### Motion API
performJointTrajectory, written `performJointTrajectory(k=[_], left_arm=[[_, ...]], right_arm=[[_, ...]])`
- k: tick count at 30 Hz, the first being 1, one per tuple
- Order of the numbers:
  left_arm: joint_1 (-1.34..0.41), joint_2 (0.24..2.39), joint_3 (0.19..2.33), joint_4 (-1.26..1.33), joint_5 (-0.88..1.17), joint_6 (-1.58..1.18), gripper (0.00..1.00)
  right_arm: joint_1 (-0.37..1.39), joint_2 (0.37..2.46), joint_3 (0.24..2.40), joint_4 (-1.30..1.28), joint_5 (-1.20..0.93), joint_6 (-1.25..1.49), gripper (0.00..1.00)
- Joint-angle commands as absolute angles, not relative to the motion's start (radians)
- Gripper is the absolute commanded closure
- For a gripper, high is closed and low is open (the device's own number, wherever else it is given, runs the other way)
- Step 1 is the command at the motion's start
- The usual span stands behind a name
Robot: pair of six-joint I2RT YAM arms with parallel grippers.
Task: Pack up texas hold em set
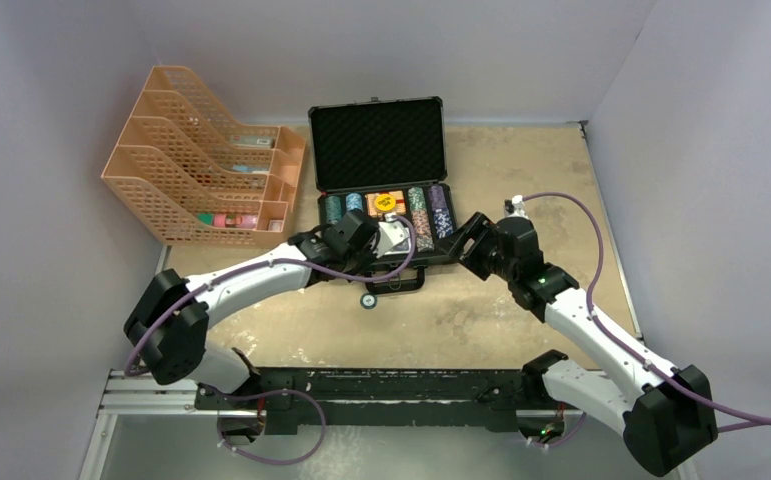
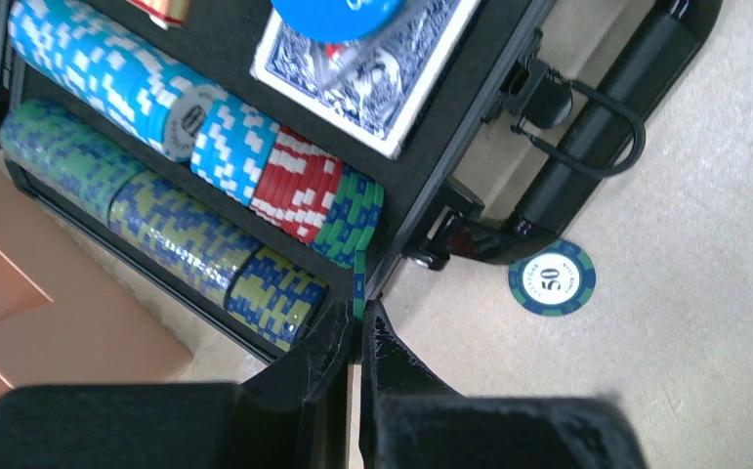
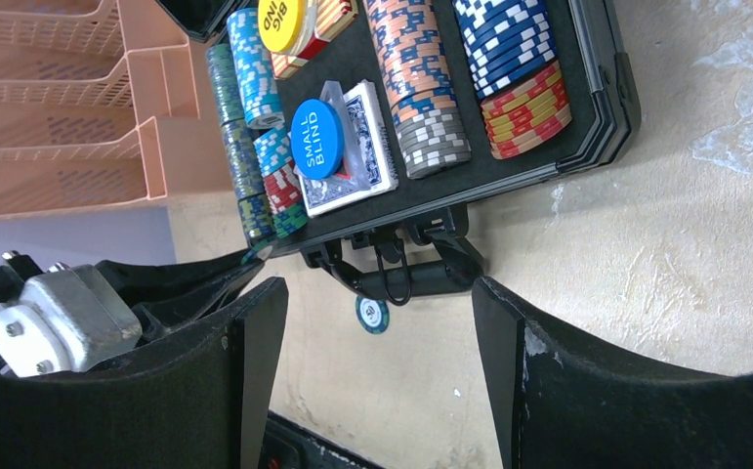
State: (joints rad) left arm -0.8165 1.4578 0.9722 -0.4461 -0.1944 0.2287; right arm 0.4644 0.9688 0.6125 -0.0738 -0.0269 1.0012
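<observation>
The black case (image 1: pixel 376 140) lies open at the far middle, its tray filled with rows of chips (image 1: pixel 416 208). My left gripper (image 2: pixel 360 318) is shut on a green-blue chip (image 2: pixel 358 283), held on edge at the near end of the chip row with red and green chips (image 2: pixel 299 191), by the tray's front wall. The blue-white card deck (image 2: pixel 382 78) lies in the tray with a blue "small blind" button (image 3: pixel 317 139) on it. One loose "50" chip (image 2: pixel 552 278) lies on the table beside the case handle (image 2: pixel 587 137). My right gripper (image 3: pixel 379 293) is open and empty above the table in front of the case.
An orange mesh file organiser (image 1: pixel 201 160) stands left of the case, close to its left side. The left gripper (image 1: pixel 336 243) and right gripper (image 1: pixel 469 240) flank the case's front edge. Grey walls enclose the table on three sides.
</observation>
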Motion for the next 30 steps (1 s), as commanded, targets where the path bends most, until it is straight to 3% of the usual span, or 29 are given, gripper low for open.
performJointTrajectory(k=[1, 13, 22, 30], left_arm=[[-0.813, 1.485, 1.045, -0.412, -0.211, 0.26, 1.0], [-0.808, 1.526, 1.076, -0.353, -0.31, 0.242, 1.0], [-0.805, 1.443, 1.092, -0.432, 0.009, 0.257, 1.0], [-0.801, 1.517, 1.113, -0.485, -0.068, 0.257, 1.0]], right_arm=[[0.461, 0.967, 0.602, -0.044, -0.041, 0.99, 0.28], [0.459, 0.951, 0.588, -0.051, -0.028, 0.99, 0.28], [0.456, 0.95, 0.582, -0.046, -0.032, 0.989, 0.28], [0.454, 0.94, 0.582, -0.052, -0.029, 0.987, 0.28]])
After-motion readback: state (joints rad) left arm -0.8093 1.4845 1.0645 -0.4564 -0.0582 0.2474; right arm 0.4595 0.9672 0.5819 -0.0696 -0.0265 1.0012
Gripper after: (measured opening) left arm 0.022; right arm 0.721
